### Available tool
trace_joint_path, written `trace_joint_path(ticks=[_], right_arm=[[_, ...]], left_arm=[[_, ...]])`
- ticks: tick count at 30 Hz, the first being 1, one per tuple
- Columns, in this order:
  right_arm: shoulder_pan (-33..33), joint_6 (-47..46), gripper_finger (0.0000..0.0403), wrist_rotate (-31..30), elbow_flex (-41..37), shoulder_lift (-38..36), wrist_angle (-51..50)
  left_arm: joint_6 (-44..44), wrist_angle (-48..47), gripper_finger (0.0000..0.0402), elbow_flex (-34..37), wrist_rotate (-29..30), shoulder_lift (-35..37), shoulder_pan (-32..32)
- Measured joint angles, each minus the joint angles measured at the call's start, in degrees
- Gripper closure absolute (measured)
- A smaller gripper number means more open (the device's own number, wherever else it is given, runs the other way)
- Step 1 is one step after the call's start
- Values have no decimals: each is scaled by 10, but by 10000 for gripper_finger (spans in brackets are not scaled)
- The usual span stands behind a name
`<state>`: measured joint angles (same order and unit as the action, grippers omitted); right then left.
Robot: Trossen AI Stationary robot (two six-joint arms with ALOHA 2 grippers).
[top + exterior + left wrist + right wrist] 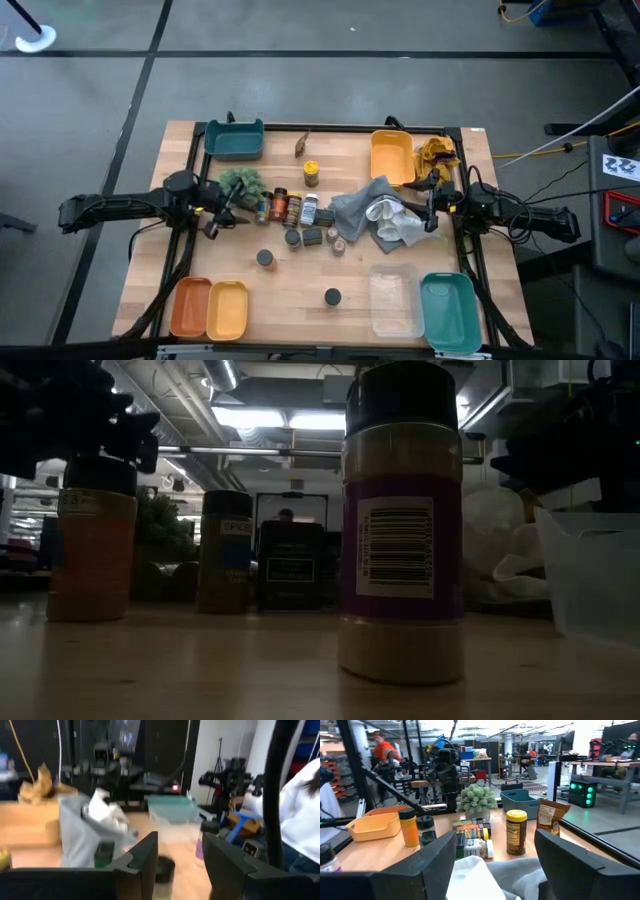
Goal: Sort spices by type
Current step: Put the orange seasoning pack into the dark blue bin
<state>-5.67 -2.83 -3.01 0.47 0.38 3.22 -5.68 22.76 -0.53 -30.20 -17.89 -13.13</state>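
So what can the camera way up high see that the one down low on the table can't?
Only the high view shows the trays: a teal bin at the back, orange and yellow ones in front, plus the grey cloth.

Only the low view shows a barcode label on the nearest dark-lidded jar, and a person far behind.

Both show the green plant ball, the white cloth and the clear tub.

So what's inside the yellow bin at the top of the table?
The yellow bin looks empty. A crumpled mustard-yellow cloth lies beside it, not inside, and nothing covers its floor.
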Motion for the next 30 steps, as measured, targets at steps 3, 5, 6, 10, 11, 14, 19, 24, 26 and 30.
trace_joint_path(ticks=[3, 5, 6, 10, 11, 14, 19, 24, 26, 30], right_arm=[[0, -1, 134, -5, 0, 0, 0], [0, -7, 134, -5, 0, 0, 1], [0, -13, 134, -5, 0, 0, 1], [0, -47, 134, -5, 0, 0, 2], [0, -54, 134, -5, 0, 0, 2], [0, -60, 134, -5, 0, 0, 2], [0, -61, 134, -5, 0, 0, 2], [0, -61, 134, -5, 0, 0, 2], [0, -61, 134, -5, 0, 0, 2], [0, -61, 134, -15, 0, 0, 2]], left_arm=[[24, 52, 265, 0, 14, 0, 0], [47, 88, 265, 0, 34, 0, 0], [54, 111, 265, 0, 38, 0, 0], [30, 178, 265, 0, 35, 0, 5], [8, 184, 265, 0, 34, 0, 8], [-56, 180, 265, 0, 34, 0, 15], [-89, 165, 265, 0, 34, 0, 19], [-89, 174, 265, 0, 85, 0, 20], [-89, 174, 265, 0, 171, -1, 20], [-98, 175, 265, -1, 365, -10, 19]])
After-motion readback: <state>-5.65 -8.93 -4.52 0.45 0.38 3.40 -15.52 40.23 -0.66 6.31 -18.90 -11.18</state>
